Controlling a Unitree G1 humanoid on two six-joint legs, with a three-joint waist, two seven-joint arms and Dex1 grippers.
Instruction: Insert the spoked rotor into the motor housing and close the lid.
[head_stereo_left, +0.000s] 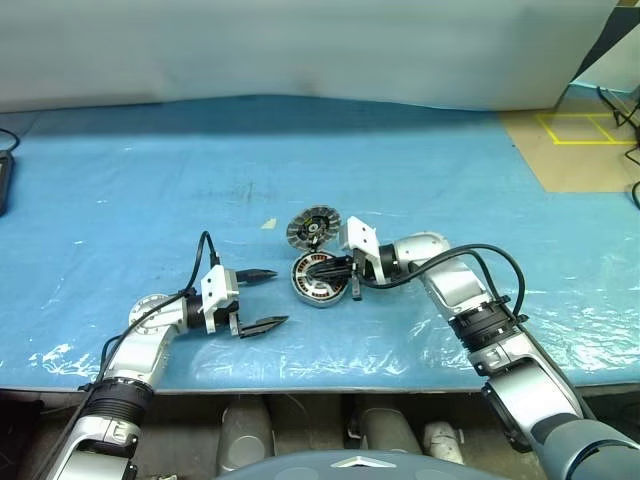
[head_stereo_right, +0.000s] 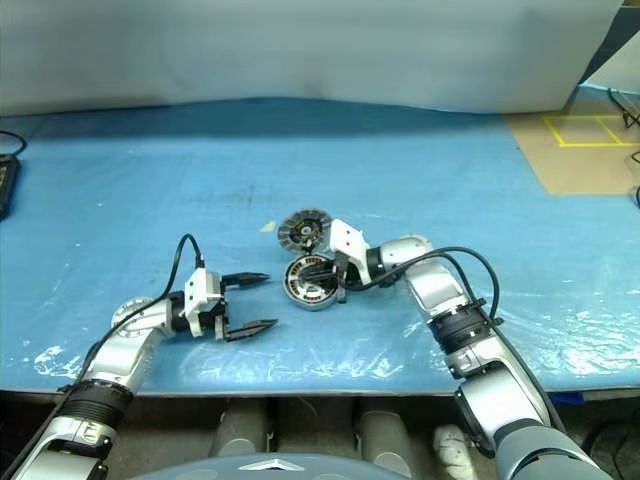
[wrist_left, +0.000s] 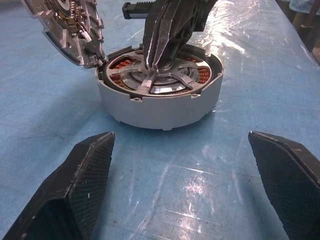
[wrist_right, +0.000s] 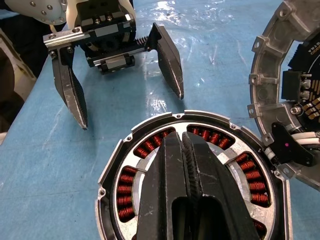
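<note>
The motor housing (head_stereo_left: 318, 280) lies flat on the blue sheet, its copper windings (wrist_right: 126, 194) showing around the rim. The spoked rotor (wrist_left: 176, 78) sits inside it, grey spokes running out from the hub. My right gripper (head_stereo_left: 322, 268) is shut, pointing mostly level to the left, its tips over the rotor's hub. Whether it pinches anything there is hidden. The lid (head_stereo_left: 313, 228) leans tilted against the housing's far edge (wrist_left: 67, 30), finned face up. My left gripper (head_stereo_left: 280, 296) is open, just left of the housing and aimed at it, holding nothing.
The blue plastic sheet (head_stereo_left: 420, 170) covers the table, whose front edge runs close below both arms. A brown floor patch with yellow tape (head_stereo_left: 580, 140) lies at the far right. A small pale scrap (head_stereo_left: 268, 224) lies left of the lid.
</note>
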